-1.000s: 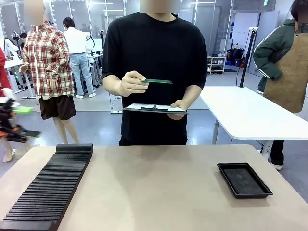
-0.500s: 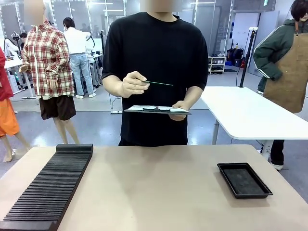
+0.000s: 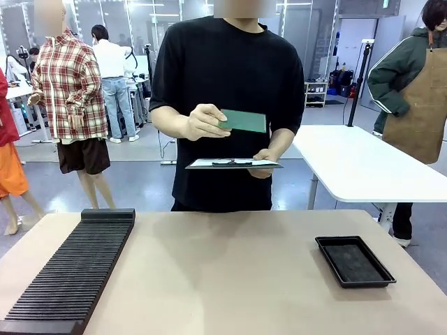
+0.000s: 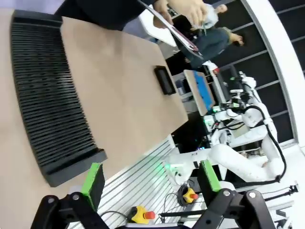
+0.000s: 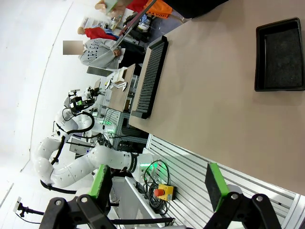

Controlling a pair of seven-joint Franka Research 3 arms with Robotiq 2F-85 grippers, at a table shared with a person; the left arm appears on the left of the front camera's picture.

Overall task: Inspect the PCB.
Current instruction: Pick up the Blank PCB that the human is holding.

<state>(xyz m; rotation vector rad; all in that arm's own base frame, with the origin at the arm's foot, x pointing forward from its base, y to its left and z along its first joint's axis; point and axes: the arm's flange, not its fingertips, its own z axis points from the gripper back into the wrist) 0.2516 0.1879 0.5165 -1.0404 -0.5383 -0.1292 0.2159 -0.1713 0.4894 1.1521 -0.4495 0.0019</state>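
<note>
Green PCB (image 3: pixel 244 121): thin flat rectangle, face-on in person's hand (image 3: pixel 202 122), above paper-topped clipboard (image 3: pixel 234 164), well off tan desk (image 3: pixel 223 279). Shallow black tray (image 3: pixel 354 261) shows its grainy floor. Ribbed black rack (image 3: pixel 73 269) sits on the desk's far side from it. Left end effector (image 4: pixel 151 175) and right end effector (image 5: pixel 157 183) are both wide, gripping nothing.

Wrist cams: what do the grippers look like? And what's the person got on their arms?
Left gripper and right gripper: black jointed fingers, each tipped with a green pad. The person wears a black short-sleeved T-shirt.
</note>
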